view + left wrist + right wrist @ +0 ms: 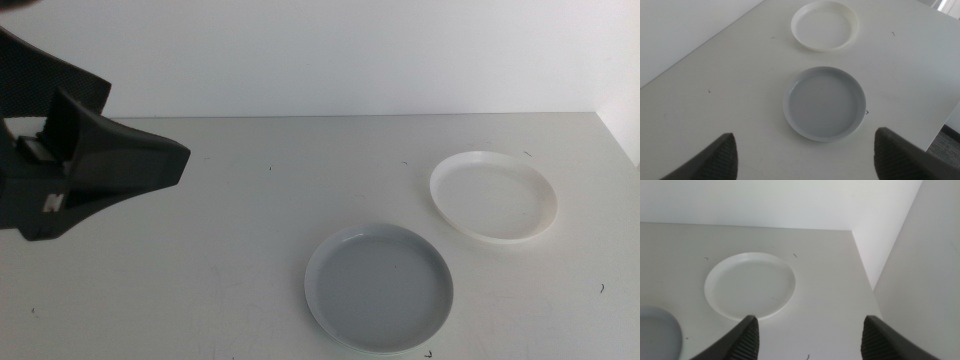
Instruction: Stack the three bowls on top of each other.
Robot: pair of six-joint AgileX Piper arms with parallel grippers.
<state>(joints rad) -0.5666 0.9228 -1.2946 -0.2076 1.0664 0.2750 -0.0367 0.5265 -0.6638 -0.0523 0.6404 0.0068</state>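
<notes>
This looks like a lab or robot test cell, not a home. A plain white desk (250,250) stands against bare white walls (790,200) that meet in a corner, with no decoration or household clutter. The desk surface carries small dark tick marks (709,91), perhaps position marks, though they are too small to be sure. Beyond the wide-spread jaws of the left gripper (805,157) lie only a grey bowl (823,102) and, farther off, a white bowl (825,25), both empty plain plastic. Past the desk edge, outside the jaw nearest it, a patch of dark speckled floor (950,145) shows, like office carpet.
</notes>
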